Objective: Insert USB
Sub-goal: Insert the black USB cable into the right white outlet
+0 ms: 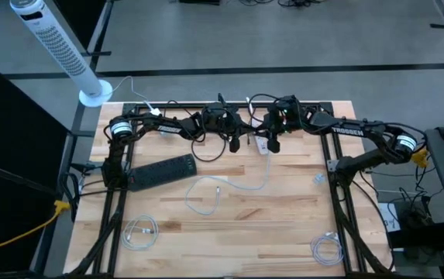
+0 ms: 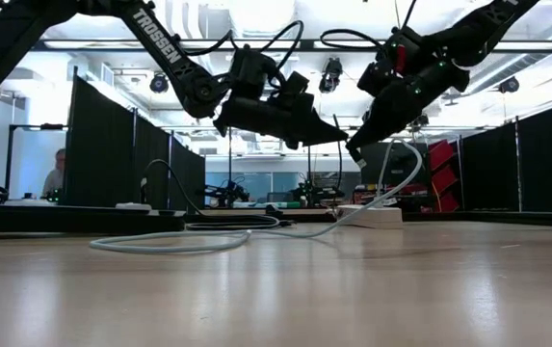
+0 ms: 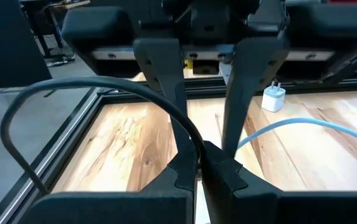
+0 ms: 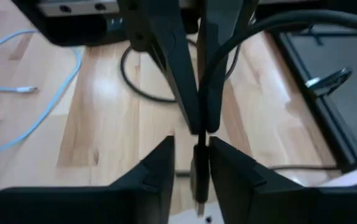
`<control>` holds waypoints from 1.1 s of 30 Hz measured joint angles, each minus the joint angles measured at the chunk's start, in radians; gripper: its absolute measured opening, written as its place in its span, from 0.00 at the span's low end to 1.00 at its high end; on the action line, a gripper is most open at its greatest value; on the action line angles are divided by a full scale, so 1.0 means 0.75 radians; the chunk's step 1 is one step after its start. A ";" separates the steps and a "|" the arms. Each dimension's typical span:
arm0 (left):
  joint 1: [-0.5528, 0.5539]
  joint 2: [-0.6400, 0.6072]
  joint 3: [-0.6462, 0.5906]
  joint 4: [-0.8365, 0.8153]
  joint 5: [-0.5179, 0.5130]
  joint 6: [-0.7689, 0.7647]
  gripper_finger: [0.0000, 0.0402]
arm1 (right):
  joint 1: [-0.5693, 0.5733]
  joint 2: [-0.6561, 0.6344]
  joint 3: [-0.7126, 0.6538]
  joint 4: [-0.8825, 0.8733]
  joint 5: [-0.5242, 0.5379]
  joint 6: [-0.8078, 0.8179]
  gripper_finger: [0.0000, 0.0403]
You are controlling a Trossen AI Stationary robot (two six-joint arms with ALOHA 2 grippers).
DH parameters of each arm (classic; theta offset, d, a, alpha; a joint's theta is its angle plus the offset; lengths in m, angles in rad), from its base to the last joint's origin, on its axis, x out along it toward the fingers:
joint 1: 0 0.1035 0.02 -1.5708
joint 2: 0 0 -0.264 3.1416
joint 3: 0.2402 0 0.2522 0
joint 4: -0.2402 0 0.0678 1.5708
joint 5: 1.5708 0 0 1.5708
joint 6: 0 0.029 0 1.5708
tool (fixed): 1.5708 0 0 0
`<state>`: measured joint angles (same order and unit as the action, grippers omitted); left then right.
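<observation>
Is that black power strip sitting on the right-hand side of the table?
No, in the high view the black power strip lies on the table's left side, just beside the left arm's base.

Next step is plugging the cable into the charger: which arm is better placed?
Right, probably. The right gripper seems to pinch a black cable's end just above the white charger. The left gripper hangs beside it, shut and empty.

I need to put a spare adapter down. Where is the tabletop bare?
Bare wood lies between the coiled white cable and the second coil, along the near edge. The far edge is crowded: both grippers, the white charger and the loose pale-blue cable.
</observation>
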<state>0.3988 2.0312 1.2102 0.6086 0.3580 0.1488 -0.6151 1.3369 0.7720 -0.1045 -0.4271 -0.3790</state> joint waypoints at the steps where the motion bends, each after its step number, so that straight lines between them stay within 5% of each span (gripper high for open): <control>1: 0.000 0.000 0.000 -0.001 -0.001 0.000 0.00 | 0.000 0.000 0.011 -0.014 0.000 0.001 0.27; 15: -0.006 0.000 0.000 -0.009 0.000 0.016 0.00 | 0.000 0.010 0.037 -0.030 0.006 0.003 0.40; 27: -0.008 0.000 0.000 -0.005 0.000 0.020 0.00 | 0.001 0.010 0.037 -0.064 0.011 0.017 0.03; 33: -0.011 0.001 0.000 0.001 -0.001 -0.005 0.00 | 0.001 0.010 0.037 -0.063 0.011 0.028 0.01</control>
<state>0.3905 2.0315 1.2102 0.6094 0.3573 0.1448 -0.6147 1.3445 0.7994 -0.1516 -0.4191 -0.3577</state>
